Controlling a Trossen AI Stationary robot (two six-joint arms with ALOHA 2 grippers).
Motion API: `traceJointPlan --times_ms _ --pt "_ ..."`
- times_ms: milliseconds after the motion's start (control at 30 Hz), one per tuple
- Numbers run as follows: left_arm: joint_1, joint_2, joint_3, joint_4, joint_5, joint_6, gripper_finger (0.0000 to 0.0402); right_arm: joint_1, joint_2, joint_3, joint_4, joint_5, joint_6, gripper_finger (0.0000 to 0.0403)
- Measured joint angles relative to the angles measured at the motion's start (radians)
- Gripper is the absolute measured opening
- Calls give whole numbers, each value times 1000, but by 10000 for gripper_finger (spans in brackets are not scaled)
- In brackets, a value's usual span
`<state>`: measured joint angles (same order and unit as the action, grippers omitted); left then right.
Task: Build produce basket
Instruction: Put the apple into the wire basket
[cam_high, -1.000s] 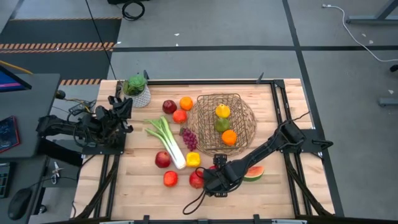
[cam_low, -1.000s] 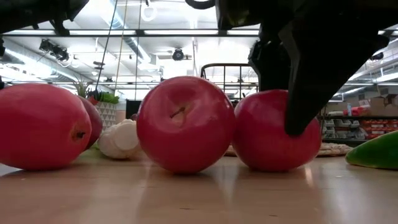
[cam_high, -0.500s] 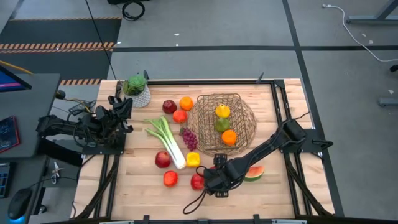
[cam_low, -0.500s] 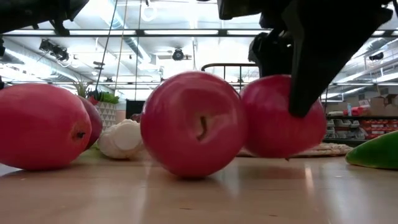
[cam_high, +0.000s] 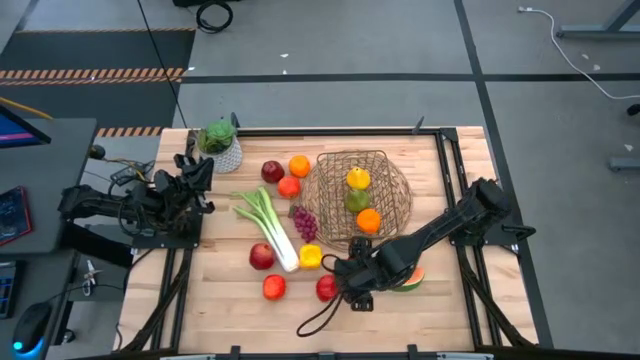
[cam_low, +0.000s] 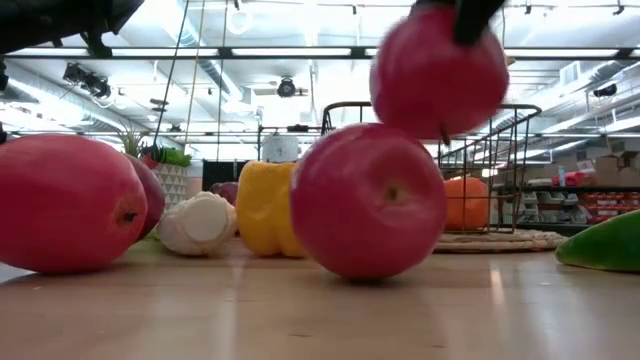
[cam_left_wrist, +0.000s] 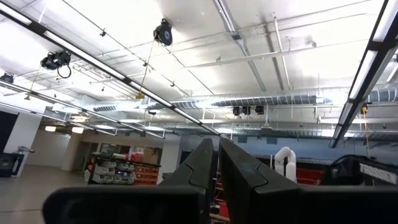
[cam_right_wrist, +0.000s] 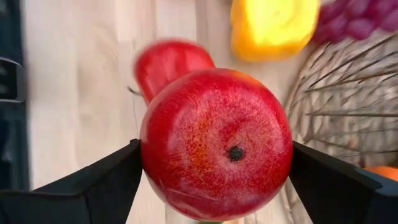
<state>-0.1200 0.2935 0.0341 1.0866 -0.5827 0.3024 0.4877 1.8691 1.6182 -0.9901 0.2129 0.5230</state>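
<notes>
My right gripper (cam_high: 351, 273) is shut on a red apple (cam_right_wrist: 216, 143) and holds it above the table near the basket's near rim. This apple also shows high in the low view (cam_low: 438, 70). A second red apple (cam_high: 326, 288) rests on the wood just below it. The basket (cam_high: 395, 180), a rectangular dark wire one on a round tan mat, holds an orange, a yellow piece and a green piece. Leek (cam_high: 268, 228), grapes (cam_high: 304, 222) and yellow pepper (cam_high: 311, 257) lie left of the basket. My left gripper (cam_high: 200, 180) waits shut at the table's left edge. My right gripper pinches the red apple between its two fingers (cam_right_wrist: 99, 186), one on each opposite side (cam_right_wrist: 152, 155), with the apple's dimpled end facing the wrist camera. The fingers come from above, slanting from the table's right. The apple is lifted clear of the table.
Two more red apples (cam_high: 261, 257) (cam_high: 273, 287) lie near the leek's end. A watermelon slice (cam_high: 408, 280) lies right of my right gripper. A dark apple (cam_high: 272, 171), an orange (cam_high: 299, 165) and a white potted plant (cam_high: 220, 143) stand toward the far left.
My right gripper has risen with the red apple, lifting it clear of the table, and has shifted a little toward the right and far edges, toward the basket. The neighbouring apple on the table has rolled slightly to the right and turned about.
</notes>
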Motion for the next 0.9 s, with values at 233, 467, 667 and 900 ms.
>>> traceJointPlan --times_ms 233,467,667,900 --pt "0 0 0 0 0 0 36 -43 -159 1 28 89 -27 381" --pt "0 0 0 1 0 -1 34 -136 -218 1 20 158 -92 381" --pt "0 0 0 1 0 -1 38 -259 -204 2 0 86 -188 381" --pt "0 0 0 1 1 -2 39 -391 -132 -9 -20 -19 -269 381"
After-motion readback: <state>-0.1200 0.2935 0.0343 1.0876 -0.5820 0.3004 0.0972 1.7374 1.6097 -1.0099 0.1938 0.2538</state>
